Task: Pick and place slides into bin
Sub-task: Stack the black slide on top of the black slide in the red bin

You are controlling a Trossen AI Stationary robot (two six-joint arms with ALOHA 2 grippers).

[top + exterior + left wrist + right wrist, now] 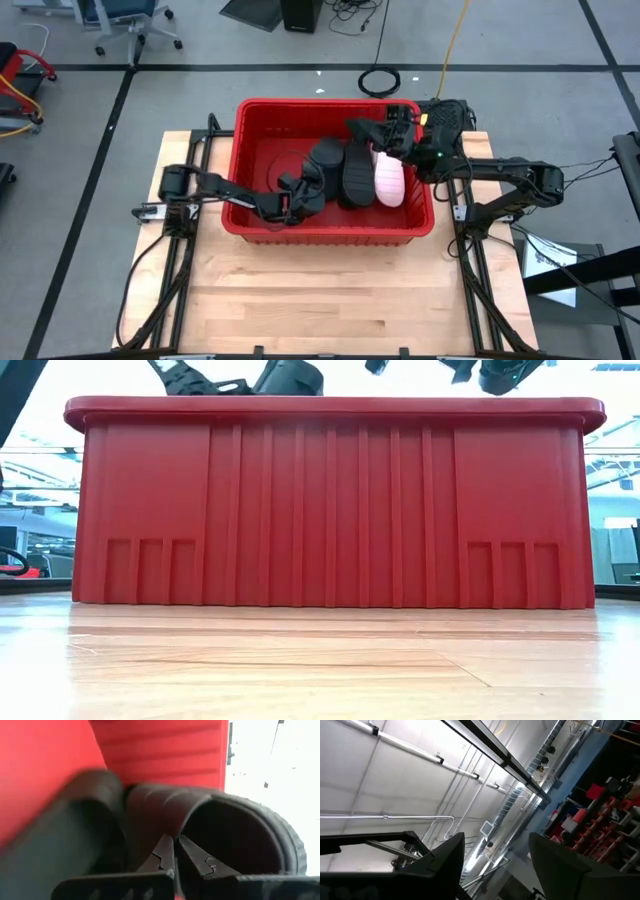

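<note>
Reaching into the red bin (250, 225), left gripper (298, 200) with fingers closed on nothing, tips against a black slide (325, 160); right gripper (392, 128) part open, empty, over bin's far corner; black slides and pink slide (388, 182) lying inside bin.

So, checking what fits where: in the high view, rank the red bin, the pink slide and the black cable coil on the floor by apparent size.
1. Red bin, by far the largest.
2. Pink slide inside the bin.
3. Black cable coil, slightly smaller than the slide; it lies on the floor, farther from the camera, so its true size is unsure.
</note>
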